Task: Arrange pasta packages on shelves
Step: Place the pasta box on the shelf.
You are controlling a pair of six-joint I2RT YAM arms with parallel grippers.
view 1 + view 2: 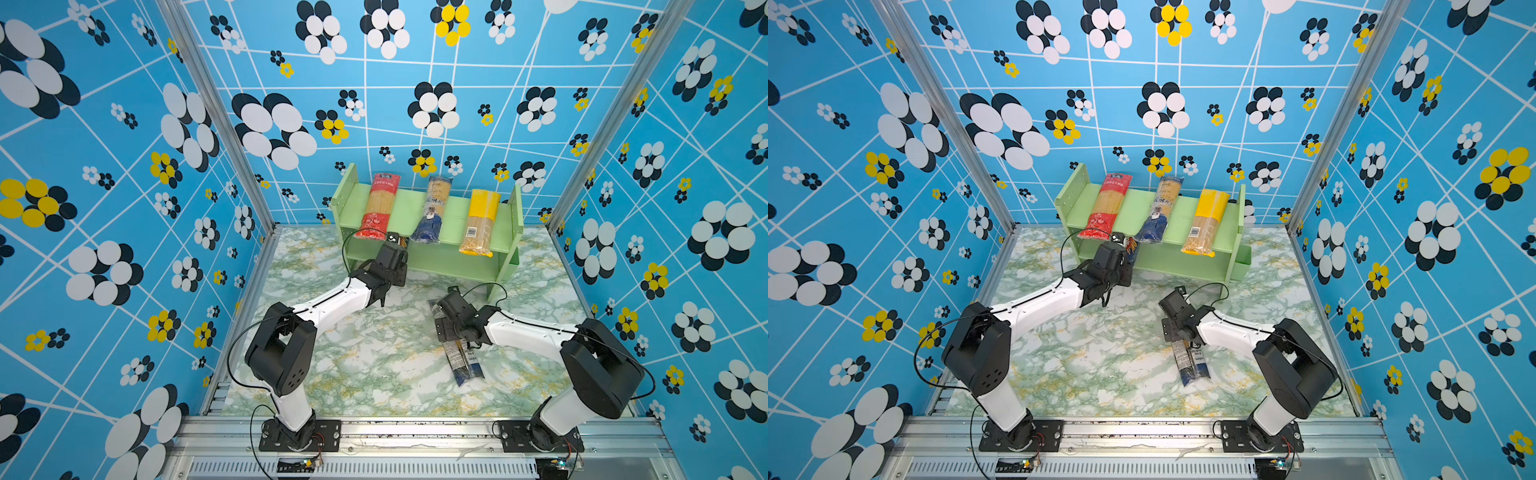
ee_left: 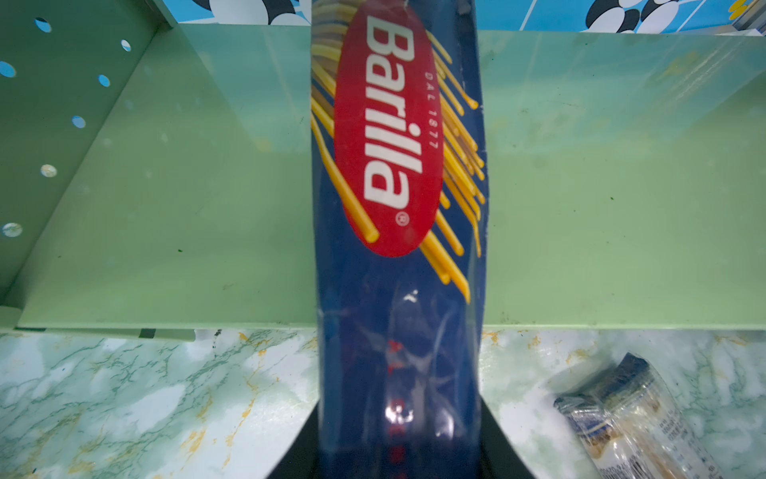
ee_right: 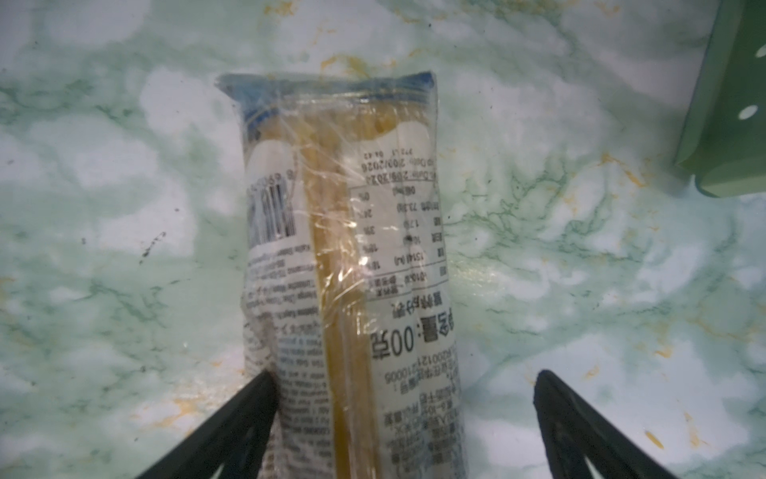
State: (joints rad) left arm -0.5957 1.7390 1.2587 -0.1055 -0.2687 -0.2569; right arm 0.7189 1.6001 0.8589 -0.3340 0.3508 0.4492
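Dark blue Barilla pack [image 2: 398,290] is pinched at its near end by the left gripper [image 2: 398,414], black jaws pressed on both long sides. Its far end reaches in over the lower tier of the pale green shelf unit [image 1: 455,220], towards the left side; can't tell if it touches the board. In a top view only a bit of that pack [image 1: 1130,249] peeks out under the top tier's near edge. Three packs lie across the top tier, well apart, near ends overhanging: red pack [image 1: 380,208] left, clear pack with navy end [image 1: 432,212] middle, yellow-topped pack [image 1: 480,224] right. The fifth, a clear pack with navy and white label [image 1: 463,361], lies flat on the marble tabletop [image 1: 365,357], near the shelf's right panel, running near to far at a slight slant. The right gripper [image 3: 404,373] sits low over it, jaws spread; one finger [image 3: 248,398] touches the pack's edge, the other is clear of it. Blue flowered walls [image 1: 124,166] on three sides.
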